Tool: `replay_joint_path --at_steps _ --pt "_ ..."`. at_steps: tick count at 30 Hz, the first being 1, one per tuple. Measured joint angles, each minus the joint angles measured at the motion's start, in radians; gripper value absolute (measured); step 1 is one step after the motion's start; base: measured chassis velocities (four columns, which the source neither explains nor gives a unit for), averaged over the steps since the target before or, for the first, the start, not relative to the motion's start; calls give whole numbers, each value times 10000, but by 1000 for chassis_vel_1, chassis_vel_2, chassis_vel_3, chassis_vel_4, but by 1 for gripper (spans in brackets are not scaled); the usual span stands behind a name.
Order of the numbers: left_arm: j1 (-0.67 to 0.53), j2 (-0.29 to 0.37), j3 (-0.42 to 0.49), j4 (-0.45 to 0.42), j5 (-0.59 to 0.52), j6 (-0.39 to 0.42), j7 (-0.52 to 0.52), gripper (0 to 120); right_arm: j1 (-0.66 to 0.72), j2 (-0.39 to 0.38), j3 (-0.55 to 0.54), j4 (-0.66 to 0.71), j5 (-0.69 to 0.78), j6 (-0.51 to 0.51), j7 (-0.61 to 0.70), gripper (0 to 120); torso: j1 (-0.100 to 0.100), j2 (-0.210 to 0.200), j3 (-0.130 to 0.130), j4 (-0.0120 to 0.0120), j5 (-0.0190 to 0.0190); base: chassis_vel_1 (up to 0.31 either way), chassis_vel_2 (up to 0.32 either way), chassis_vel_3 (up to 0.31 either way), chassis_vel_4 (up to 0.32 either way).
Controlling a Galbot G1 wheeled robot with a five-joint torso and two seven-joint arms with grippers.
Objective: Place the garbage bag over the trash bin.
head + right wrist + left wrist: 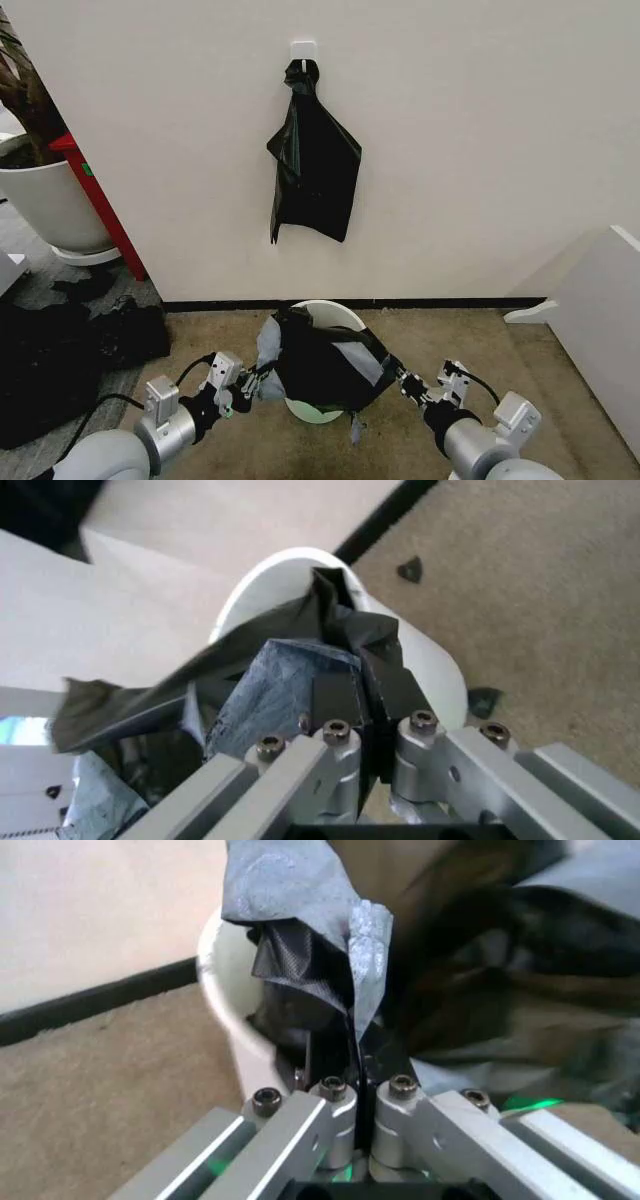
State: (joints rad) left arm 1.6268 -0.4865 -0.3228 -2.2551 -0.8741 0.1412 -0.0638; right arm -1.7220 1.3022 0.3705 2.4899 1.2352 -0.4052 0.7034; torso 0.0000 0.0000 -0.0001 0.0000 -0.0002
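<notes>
The garbage bag (322, 366), glossy wrinkled black plastic, is stretched between my two grippers just above the trash bin (330, 309), a small round white bucket standing on the carpet by the wall. My left gripper (260, 380) is shut on the bag's left edge and my right gripper (402, 381) is shut on its right edge. The bag hides most of the bin's mouth. In the left wrist view the left gripper (356, 1059) pinches a fold of the bag (300, 952) beside the bin's wall (225, 1016). In the right wrist view the right gripper (366, 681) clamps the bag (265, 682) over the bin's rim (290, 559).
A narrower black sack with a knotted top (314, 170) hangs from a wall hook above the bin. A large white planter (50, 205) and a red panel (100, 200) stand at the left, with bulky black bundles (60, 355) below. A white board (600, 320) leans at the right.
</notes>
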Motion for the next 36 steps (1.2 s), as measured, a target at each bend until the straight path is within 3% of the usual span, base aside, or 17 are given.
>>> replay_joint_path --at_steps 19,26,31,36 --pt "-447 -865 559 1747 591 -300 211 0 1096 784 -223 -2551 -279 296 -511 0 0 0 1 0 2 0 0 0 0" --pt "-238 -972 634 1715 1091 -379 319 0 786 775 -207 -2581 -416 311 -610 0 0 0 1 0 3 0 0 0 0" --pt "108 -937 550 1092 1103 -266 312 0 78 609 -166 -1754 -398 215 -585 0 0 1 0 -1 2 0 0 0 0" --pt "-43 -945 614 1385 1121 -230 297 0 168 670 -213 -2077 -526 188 -653 0 0 0 1 -1 2 0 0 0 0"
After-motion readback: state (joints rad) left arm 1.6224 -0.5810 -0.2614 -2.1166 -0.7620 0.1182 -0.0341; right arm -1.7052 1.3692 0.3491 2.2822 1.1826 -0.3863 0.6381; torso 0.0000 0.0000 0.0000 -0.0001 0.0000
